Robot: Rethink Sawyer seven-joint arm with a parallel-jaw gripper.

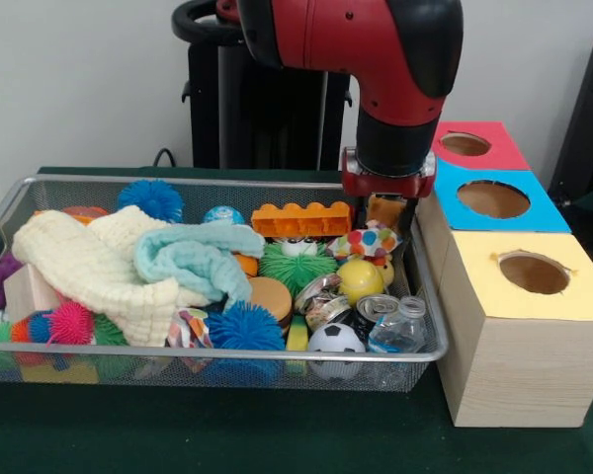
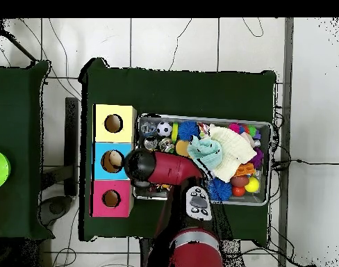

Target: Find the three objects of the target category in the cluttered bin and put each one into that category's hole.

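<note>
The silver wire-mesh bin [image 1: 99, 182] is full of toys; it also shows in the overhead view [image 2: 269, 139]. My gripper [image 1: 387, 223] hangs over the bin's right end, close to the boxes. It is shut on a small brown-and-white animal figure [image 1: 384, 210], held just above the clutter. A yellow rounded toy [image 1: 360, 279], seemingly the duck, lies below and in front of it, beside a spotted toy [image 1: 368, 242]. In the overhead view the arm [image 2: 162, 169] covers the gripper. No third figure shows.
Three wooden boxes with round holes stand right of the bin: red [image 1: 469, 146], blue [image 1: 494, 199], yellow [image 1: 534, 273]. Cream [image 1: 89, 267] and teal [image 1: 193, 255] cloths cover much of the bin. Spiky balls, an orange brick [image 1: 301, 219], a soccer ball [image 1: 335, 341] and cans lie around.
</note>
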